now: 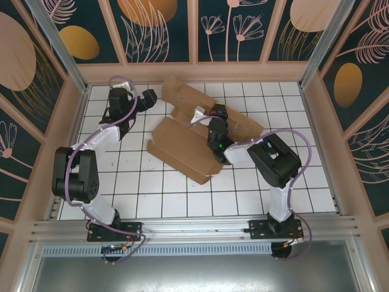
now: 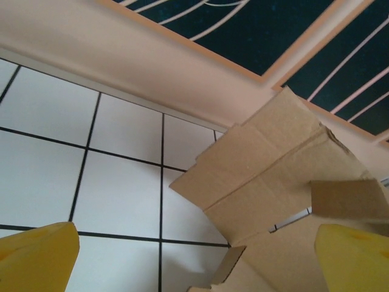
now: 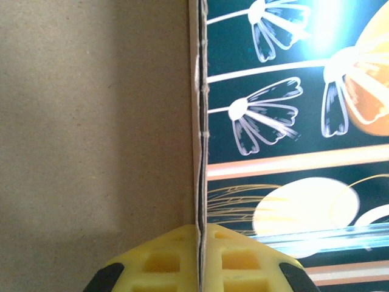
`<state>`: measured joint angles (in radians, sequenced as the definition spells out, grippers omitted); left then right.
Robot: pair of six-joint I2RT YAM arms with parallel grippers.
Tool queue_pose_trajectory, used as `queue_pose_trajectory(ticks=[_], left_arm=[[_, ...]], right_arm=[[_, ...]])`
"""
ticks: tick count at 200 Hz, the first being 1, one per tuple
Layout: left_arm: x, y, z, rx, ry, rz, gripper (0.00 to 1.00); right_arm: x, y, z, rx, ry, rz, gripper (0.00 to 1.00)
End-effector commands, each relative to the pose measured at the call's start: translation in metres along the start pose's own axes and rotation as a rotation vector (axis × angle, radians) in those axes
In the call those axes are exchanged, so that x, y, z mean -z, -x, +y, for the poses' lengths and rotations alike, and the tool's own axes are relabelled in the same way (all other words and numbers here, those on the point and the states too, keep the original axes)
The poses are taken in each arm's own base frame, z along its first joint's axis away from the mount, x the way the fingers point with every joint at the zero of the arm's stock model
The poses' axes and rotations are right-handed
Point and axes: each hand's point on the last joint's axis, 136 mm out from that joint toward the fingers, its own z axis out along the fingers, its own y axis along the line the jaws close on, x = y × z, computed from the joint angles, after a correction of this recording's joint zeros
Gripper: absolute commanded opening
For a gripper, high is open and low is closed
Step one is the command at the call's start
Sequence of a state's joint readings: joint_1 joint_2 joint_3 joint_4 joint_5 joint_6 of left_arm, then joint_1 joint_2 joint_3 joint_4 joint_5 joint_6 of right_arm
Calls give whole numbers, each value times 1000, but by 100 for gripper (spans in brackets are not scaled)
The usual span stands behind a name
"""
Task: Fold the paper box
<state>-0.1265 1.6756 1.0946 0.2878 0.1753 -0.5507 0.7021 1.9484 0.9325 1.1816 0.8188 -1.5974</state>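
- Right jaws: clenched on one edge of the single paper box [image 3: 91,121] (cardboard pinched between two yellow pads [image 3: 164,263]).
- Left jaws: released wide, near its far flap [image 2: 267,164].
- The box lies partly raised at the middle of the white tiled surface [image 1: 170,204].

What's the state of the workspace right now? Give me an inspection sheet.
Surface: white tiled table.
Job's things: paper box, partly folded, near panel lying low, far flaps raised.
Clutter: nothing seen.
Grippers: left gripper jaws open, holding nothing, beside the box's far flap; right gripper jaws shut on a box panel's edge.
Cables: lilac cables run along both arms.
Surroundings: floral wall panels on three sides; metal rail at the near edge.
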Motion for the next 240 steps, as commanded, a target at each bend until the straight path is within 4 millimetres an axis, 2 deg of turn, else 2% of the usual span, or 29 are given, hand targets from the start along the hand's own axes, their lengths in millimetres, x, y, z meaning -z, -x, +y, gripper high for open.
queue_pose_trajectory(ticks=[1, 15, 21, 34, 57, 86, 111, 150, 159, 203, 240], left_arm=[[-6, 16, 4, 52, -18, -16, 99], [-4, 22, 7, 64, -15, -25, 99], [-13, 14, 15, 69, -3, 1, 99], [-19, 12, 20, 65, 5, 22, 99], [-29, 5, 14, -17, -50, 48, 99], [-41, -1, 23, -113, -23, 91, 99], [-49, -6, 32, -168, 5, 111, 99], [-64, -17, 35, -194, -23, 140, 99], [-68, -20, 35, -195, -33, 159, 97], [-79, -33, 28, -201, -107, 222, 73], [-87, -48, 25, -186, -164, 275, 72]], right_arm=[[9, 1, -31, -48, -149, -9, 0], [13, 2, -27, -34, -155, -19, 0], [15, 2, -24, -23, -155, -23, 0], [19, 1, -20, -11, -156, -30, 0], [29, -3, -12, 15, -142, -33, 0], [50, -5, -1, 37, -89, -75, 0], [62, -9, 0, 30, -56, -93, 0], [69, -13, -1, 47, -72, -107, 0], [70, -13, -1, 47, -73, -106, 0], [85, -18, 3, 59, -15, -123, 0], [93, -20, 3, 54, 50, -146, 0]])
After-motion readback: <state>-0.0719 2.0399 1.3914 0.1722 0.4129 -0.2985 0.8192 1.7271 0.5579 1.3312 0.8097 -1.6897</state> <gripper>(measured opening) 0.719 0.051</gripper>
